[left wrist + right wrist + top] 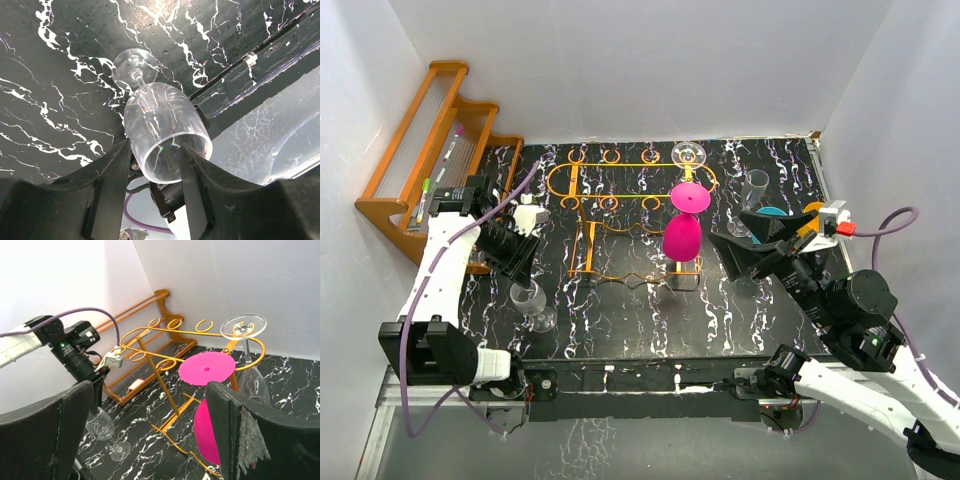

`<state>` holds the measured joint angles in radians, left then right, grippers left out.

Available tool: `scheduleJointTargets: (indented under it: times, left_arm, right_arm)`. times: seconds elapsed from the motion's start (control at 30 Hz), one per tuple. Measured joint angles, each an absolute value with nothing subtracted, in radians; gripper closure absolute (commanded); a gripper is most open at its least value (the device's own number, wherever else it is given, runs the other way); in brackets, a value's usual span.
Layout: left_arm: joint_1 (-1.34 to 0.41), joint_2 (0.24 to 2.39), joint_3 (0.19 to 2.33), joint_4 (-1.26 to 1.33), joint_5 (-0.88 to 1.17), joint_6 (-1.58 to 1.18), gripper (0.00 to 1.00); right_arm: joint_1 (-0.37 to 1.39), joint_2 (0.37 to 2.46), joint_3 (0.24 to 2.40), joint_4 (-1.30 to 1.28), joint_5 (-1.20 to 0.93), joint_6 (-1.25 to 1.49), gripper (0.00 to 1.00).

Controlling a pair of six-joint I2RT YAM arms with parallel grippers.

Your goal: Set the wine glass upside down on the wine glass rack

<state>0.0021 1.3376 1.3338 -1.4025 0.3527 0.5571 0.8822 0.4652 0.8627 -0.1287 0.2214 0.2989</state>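
A clear wine glass (528, 298) stands upright on the black marble table at the front left, its foot (543, 320) on the table. My left gripper (517, 262) is closing on its bowl; in the left wrist view the fingers (112, 170) flank the bowl (162, 125), stem and foot pointing away. The orange-gold wire rack (620, 160) stands mid-table and shows in the right wrist view (150, 335). A pink glass (684, 225) and a clear glass (688, 153) hang upside down on its right end. My right gripper (740, 240) is open and empty, right of the rack.
A brown wooden stepped rack (420, 150) stands at the back left against the wall. An upright clear glass (757, 186) and teal and orange items (772, 212) sit at the back right. White walls close in three sides.
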Motion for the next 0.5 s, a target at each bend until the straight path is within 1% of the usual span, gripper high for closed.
scheduleJointTargets:
  times: [0.07,0.17,0.2,0.33,0.5]
  left_arm:
    - [0.001,1.336,1.332,-1.404,0.36,0.557,0.65]
    - [0.001,1.334,1.322,-1.402,0.36,0.558,0.9]
    - [0.001,1.335,1.318,-1.4,0.36,0.558,0.94]
    - [0.0,1.333,1.299,-1.39,0.337,0.554,0.98]
    - [-0.001,1.326,1.29,-1.375,0.305,0.545,1.0]
  right_arm:
    - [0.882,0.471,0.862,-0.127,0.222,0.303,0.02]
    - [0.882,0.479,0.852,-0.125,0.224,0.308,0.02]
    - [0.882,0.48,0.846,-0.123,0.226,0.31,0.02]
    - [0.882,0.482,0.834,-0.123,0.237,0.314,0.02]
    - [0.882,0.486,0.834,-0.121,0.238,0.313,0.02]
